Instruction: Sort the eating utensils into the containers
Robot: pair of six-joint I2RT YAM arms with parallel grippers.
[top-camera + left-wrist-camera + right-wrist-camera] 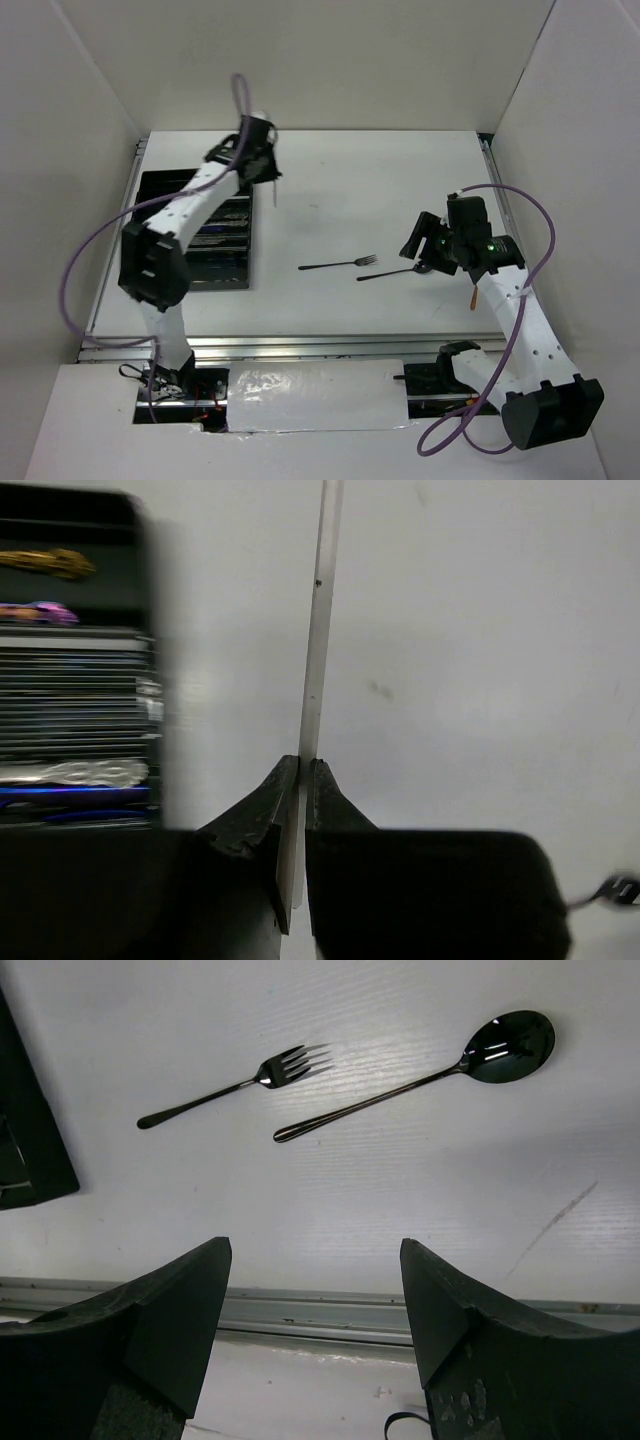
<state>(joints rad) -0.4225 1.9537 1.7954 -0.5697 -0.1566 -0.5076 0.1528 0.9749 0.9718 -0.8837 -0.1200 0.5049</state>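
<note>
My left gripper (265, 168) is shut on a slim silver chopstick (318, 630), held above the table just right of the black tray (160, 185). In the left wrist view the fingertips (285, 780) pinch the stick, and the tray (148, 590) lies to the left holding a gold-bowled spoon (45, 562), silver pieces and a dark blue knife (70, 795). A black fork (340, 265) and a black spoon (395, 272) lie mid-table. My right gripper (425, 250) is open and empty, hovering by the spoon's bowl. The fork (235, 1088) and spoon (420, 1075) also show in the right wrist view.
A metal rail (300, 345) runs along the table's near edge. White walls enclose the table on the left, back and right. The tray's corner (30, 1140) shows at the left of the right wrist view.
</note>
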